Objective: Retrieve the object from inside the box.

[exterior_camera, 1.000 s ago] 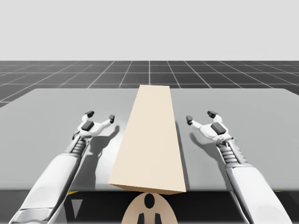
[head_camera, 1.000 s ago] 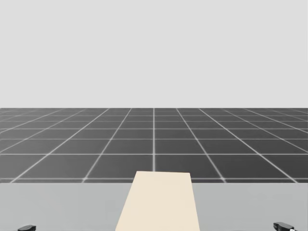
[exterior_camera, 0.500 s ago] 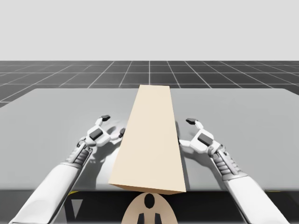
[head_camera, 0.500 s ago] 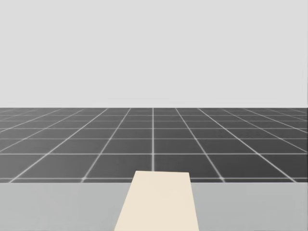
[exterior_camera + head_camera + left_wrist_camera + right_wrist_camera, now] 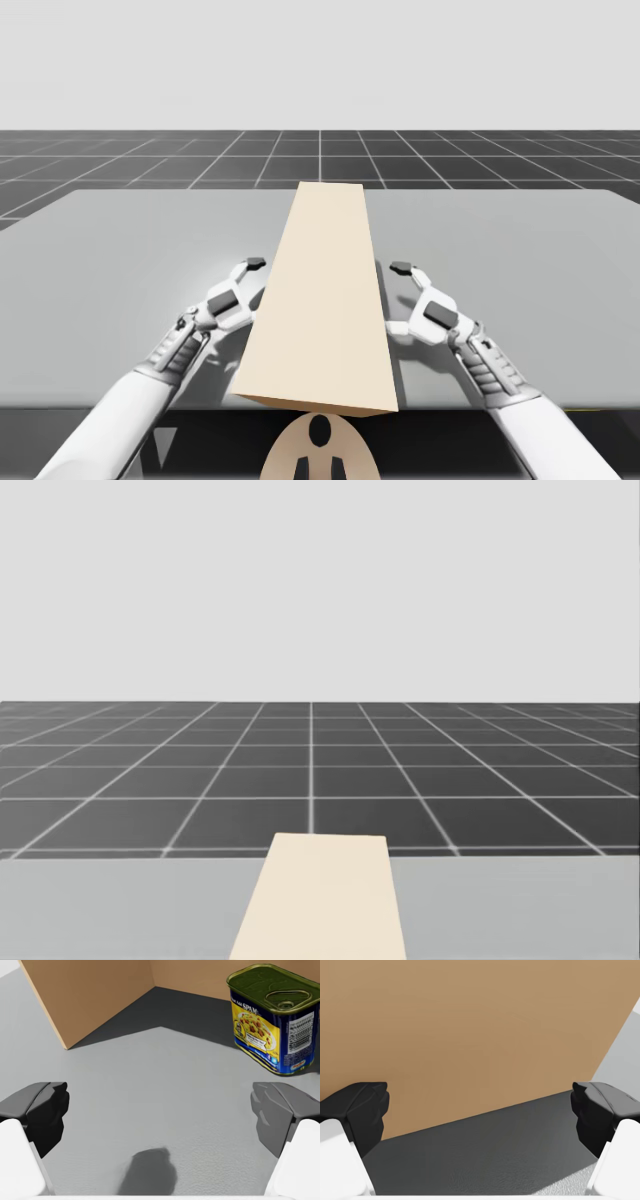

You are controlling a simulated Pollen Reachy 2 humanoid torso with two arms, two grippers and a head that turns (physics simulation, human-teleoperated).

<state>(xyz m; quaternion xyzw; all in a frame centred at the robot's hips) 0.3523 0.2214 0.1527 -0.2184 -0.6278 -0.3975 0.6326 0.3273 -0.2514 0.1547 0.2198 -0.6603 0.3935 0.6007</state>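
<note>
Standing upright inside the tan cardboard box (image 5: pixel 90 995) is a blue-and-yellow rectangular tin can (image 5: pixel 272 1015) with an olive pull-tab lid; left jaws and right jaws gape wide.

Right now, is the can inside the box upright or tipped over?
Upright. The blue rectangular can stands on its base on the grey table, pull-tab lid facing up, near an inner wall of the cardboard box.

Ahead of my left gripper (image 5: pixel 160 1107), bare table (image 5: pixel 150 1070) runs into the cardboard box (image 5: pixel 95 995) up to the blue rectangular can (image 5: pixel 272 1017). The box's side wall (image 5: pixel 470 1030) blocks my right gripper (image 5: pixel 480 1107).
</note>
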